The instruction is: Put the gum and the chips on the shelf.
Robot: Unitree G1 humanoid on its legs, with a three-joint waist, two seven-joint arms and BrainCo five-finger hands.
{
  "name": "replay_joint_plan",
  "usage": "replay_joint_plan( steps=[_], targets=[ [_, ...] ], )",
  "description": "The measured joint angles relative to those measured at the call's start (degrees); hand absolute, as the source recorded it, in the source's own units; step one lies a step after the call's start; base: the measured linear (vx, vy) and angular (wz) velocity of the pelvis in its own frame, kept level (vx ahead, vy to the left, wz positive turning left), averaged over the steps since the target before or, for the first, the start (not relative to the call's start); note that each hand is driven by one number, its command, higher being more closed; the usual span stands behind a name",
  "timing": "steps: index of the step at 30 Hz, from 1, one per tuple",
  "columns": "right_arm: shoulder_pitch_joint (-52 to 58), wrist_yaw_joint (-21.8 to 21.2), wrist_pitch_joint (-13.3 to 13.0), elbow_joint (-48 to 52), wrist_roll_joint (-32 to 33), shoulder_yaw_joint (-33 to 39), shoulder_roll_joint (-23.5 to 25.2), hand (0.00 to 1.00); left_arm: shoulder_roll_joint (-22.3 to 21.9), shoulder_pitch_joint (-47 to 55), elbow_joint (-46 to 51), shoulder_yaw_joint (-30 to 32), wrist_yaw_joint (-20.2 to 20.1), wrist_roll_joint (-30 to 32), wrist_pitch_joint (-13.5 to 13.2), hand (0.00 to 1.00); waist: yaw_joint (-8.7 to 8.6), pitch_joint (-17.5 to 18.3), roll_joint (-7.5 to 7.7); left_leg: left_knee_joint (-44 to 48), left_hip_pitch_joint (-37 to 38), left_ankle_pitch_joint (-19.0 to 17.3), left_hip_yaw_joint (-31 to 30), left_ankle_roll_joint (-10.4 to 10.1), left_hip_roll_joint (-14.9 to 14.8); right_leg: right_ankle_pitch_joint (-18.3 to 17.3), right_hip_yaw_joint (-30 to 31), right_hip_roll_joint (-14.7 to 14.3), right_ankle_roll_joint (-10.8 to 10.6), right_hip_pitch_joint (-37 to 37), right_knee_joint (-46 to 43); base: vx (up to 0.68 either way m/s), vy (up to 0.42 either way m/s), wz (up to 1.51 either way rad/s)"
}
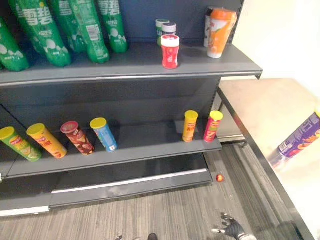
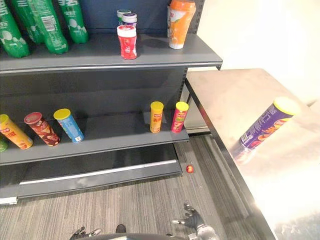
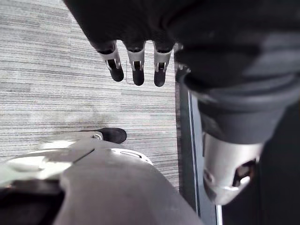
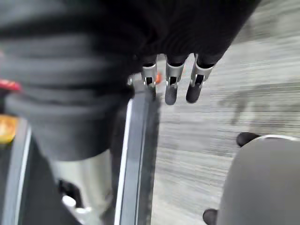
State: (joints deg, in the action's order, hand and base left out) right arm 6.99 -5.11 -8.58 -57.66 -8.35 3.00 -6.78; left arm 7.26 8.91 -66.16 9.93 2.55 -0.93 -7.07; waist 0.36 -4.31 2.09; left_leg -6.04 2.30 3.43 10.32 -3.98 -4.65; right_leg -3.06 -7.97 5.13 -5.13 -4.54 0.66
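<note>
A purple chips can (image 2: 265, 125) stands upright on the steel table (image 2: 225, 100) to the right of the shelves. On the upper shelf (image 1: 130, 65) a red gum jar (image 1: 170, 51) stands in front of two more small jars (image 1: 165, 27). Several chips cans stand or lean on the lower shelf (image 1: 140, 145), among them a yellow can (image 1: 190, 126) and a pink one (image 1: 212, 126). My right hand (image 2: 195, 222) hangs low over the carpet, open and holding nothing, with straight fingers (image 4: 171, 84). My left hand (image 2: 80, 232) is low too, its fingers (image 3: 136, 70) straight and apart from everything.
Green bottles (image 1: 75, 30) lean at the upper shelf's left and an orange bottle (image 1: 219, 32) stands at its right end. A small red round object (image 1: 219, 177) lies on the carpet by the shelf base. The table's edge (image 1: 250, 145) runs close to my right.
</note>
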Motion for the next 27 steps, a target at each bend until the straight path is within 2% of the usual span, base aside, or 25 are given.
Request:
replay_joint_plan(
  steps=[4,10,18,24,26,27],
  targets=[
    [-0.71,1.54,1.08,-9.22,4.52,10.27,1.13,0.0,-0.55,-0.26,-0.5,1.33,0.03,0.0,-0.04,0.0,-0.01,-0.06,-0.41,0.0,0.52,-0.4,-0.08,0.05,0.32,-0.38,-0.22,0.34,-0.3,-0.77,0.19,0.03,0.007,0.0],
    [0.54,3.61,3.12,-10.96,5.99,19.03,2.93,0.0,-0.48,-0.43,-1.71,1.59,0.01,1.5,-0.07,0.0,-0.29,-0.2,-0.47,0.0,0.98,-0.97,-0.15,0.15,1.0,-0.85,-0.47,0.86,-0.66,-1.34,0.17,0.04,0.015,0.02],
    [-0.73,4.55,3.37,-12.92,6.08,24.96,3.87,0.0,-0.24,-0.83,-2.21,1.56,-0.09,2.23,-0.22,0.0,-0.26,-1.51,-0.02,-0.01,2.48,-1.66,0.46,0.66,1.68,-1.11,-0.01,1.4,-1.05,-2.44,0.14,0.03,0.01,-0.03],
    [-1.14,4.75,3.23,-12.4,8.49,28.28,4.99,0.0,0.19,-1.37,-2.2,0.08,-0.24,2.24,-0.2,0.0,-0.5,-4.55,0.51,0.0,5.55,-2.98,6.39,1.08,2.15,-1.99,5.36,2.31,-2.15,-0.58,-4.21,0.01,0.052,-0.5],
    [-1.15,4.77,3.25,-12.31,9.3,30.27,5.42,0.0,0.31,-1.89,-2.25,-0.55,-0.28,2.26,-0.21,0.0,-0.53,-5.49,0.07,0.0,5.94,-3.32,9.8,1.32,1.93,-0.95,7.29,2.13,-3.69,1.34,-5.5,-0.06,0.069,-0.91],
    [-1.08,4.8,3.31,-11.62,9.71,31.05,5.63,0.0,0.26,-1.98,-2.22,-0.47,-0.29,2.25,-0.24,0.0,-0.44,-5.91,0.07,0.01,5.9,-3.72,12.68,1.75,1.57,0.49,6.69,1.79,-3.72,3.3,-6.39,-0.12,0.07,-1.03]
  ],
)
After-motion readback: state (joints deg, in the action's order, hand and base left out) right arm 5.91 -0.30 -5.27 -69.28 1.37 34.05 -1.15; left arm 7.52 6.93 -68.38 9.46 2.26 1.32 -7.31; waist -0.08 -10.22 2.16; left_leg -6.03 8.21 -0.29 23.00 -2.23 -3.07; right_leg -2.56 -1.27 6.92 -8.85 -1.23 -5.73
